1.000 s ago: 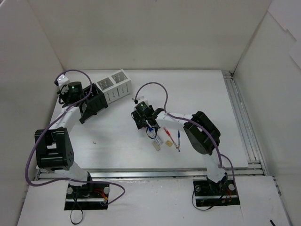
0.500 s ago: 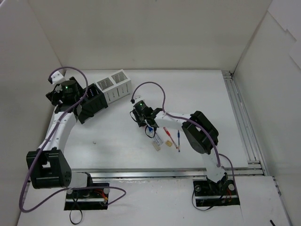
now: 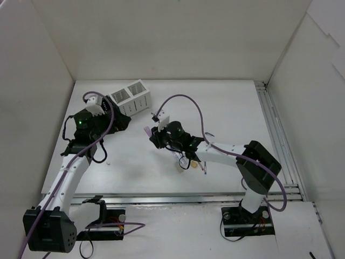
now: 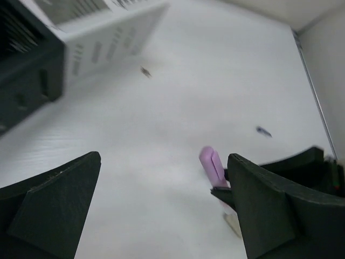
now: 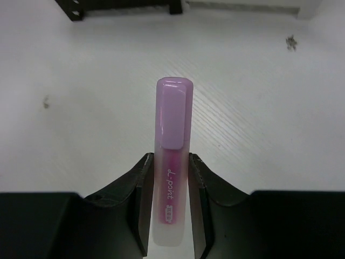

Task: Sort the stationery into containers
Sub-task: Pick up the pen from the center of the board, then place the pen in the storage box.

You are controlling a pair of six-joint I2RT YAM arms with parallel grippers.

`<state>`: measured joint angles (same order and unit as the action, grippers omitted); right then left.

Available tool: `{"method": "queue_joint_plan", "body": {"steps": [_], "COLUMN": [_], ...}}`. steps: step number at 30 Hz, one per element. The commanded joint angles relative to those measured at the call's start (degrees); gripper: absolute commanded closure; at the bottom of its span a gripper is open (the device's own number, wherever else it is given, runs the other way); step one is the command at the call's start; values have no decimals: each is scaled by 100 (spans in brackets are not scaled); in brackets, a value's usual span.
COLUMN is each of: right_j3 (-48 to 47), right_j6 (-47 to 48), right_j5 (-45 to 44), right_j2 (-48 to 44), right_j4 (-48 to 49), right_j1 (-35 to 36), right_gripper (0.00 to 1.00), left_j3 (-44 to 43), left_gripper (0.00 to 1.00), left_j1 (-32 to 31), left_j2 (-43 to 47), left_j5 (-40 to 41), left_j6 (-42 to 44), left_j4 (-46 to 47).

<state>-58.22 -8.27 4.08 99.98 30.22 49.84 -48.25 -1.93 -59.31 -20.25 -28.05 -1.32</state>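
Pink highlighter [image 5: 172, 156] is pinched lengthwise between the fingers of the right gripper [image 5: 171, 164], its capped end jutting past the fingertips over the middle of the white table [image 3: 232, 116]. The left gripper [image 4: 163, 162] hangs spread wide near the white mesh organiser [image 3: 132, 97] toward the far left corner. Plain white walls enclose the table.

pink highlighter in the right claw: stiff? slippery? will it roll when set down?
Probably stiff: the pink highlighter juts straight out of the right claw with no sag. Its glossy plastic could slip, since only the lower barrel is pinched. The barrel looks rounded, so it may roll once laid on the table.
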Motion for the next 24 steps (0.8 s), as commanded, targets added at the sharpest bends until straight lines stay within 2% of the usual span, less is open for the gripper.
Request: {"method": "queue_joint_plan", "body": {"steps": [1, 8, 12, 14, 15, 18, 20, 21, 23, 24], "right_j3": [178, 258, 241, 223, 223, 223, 206, 188, 153, 127], "right_j6": [54, 282, 265, 247, 230, 72, -25, -34, -95, -104], "right_j5": [471, 498, 436, 244, 112, -371, -390, -390, -390, -390], "right_j2": [-654, -867, -902, -937, -954, -972, -972, -955, -920, -885], "right_j4": [1415, 1540, 1601, 1610, 1619, 1654, 1724, 1742, 1751, 1751], "right_j1": [130, 359, 447, 465, 482, 500, 482, 482, 500, 482], "right_gripper": [100, 100, 100, 99, 99, 98, 97, 97, 96, 95], "left_j3": [122, 202, 176, 184, 210, 333, 369, 378, 369, 378], "left_gripper": [0, 0, 0, 11, 22, 37, 45, 54, 67, 80], "left_j1": [-420, -1019, -1151, -1151, -1151, -1151, -1151, -1203, -1204, -1204], "left_j2": [-37, -397, -660, -722, -731, -679, -635, -608, -565, -529], "left_j5": [-1447, -1535, -1192, -1218, -1244, -1324, -1306, -1315, -1359, -1385], "left_j6": [-60, -235, -218, -244, -288, -358, -385, -385, -394, -376], "left_j4": [852, 1169, 1082, 1108, 1186, 1388, 1398, 1424, 1424, 1433]}}
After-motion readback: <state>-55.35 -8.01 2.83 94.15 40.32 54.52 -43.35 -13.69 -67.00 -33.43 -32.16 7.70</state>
